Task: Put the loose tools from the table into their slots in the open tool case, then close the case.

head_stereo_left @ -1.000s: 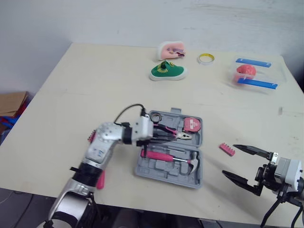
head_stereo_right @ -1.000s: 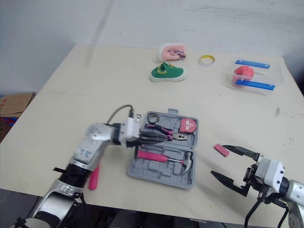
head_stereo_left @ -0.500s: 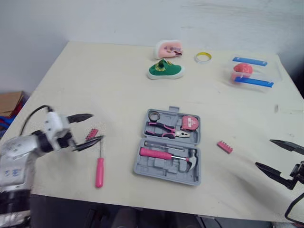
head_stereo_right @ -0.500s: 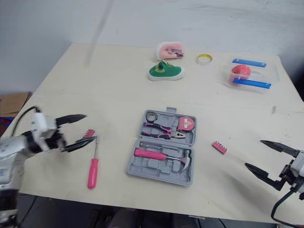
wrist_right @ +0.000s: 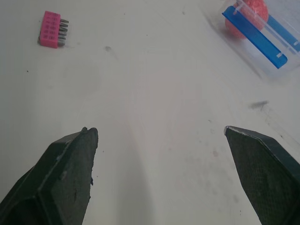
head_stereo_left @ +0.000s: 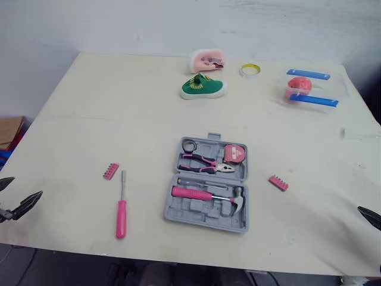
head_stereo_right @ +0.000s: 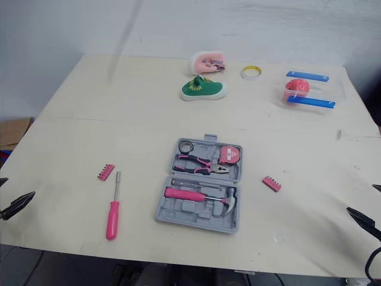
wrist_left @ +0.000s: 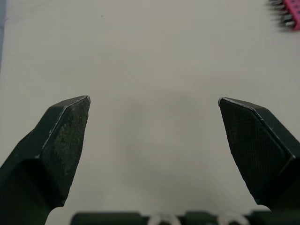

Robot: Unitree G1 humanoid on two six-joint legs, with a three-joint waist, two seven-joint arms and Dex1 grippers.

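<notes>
Left eye view: pink screwdriver [head_stereo_left: 121, 210] lies well apart, rightward of the wide-open left claw [head_stereo_left: 26, 186].

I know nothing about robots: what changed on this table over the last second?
The left hand pulled back from over the tool case to the left edge of the table, open and empty. The right hand, also open, drew back toward the right edge. Unchanged: pliers, hammer and tape measure in the case; screwdriver, left bit holder and right bit holder loose on the table.
</notes>
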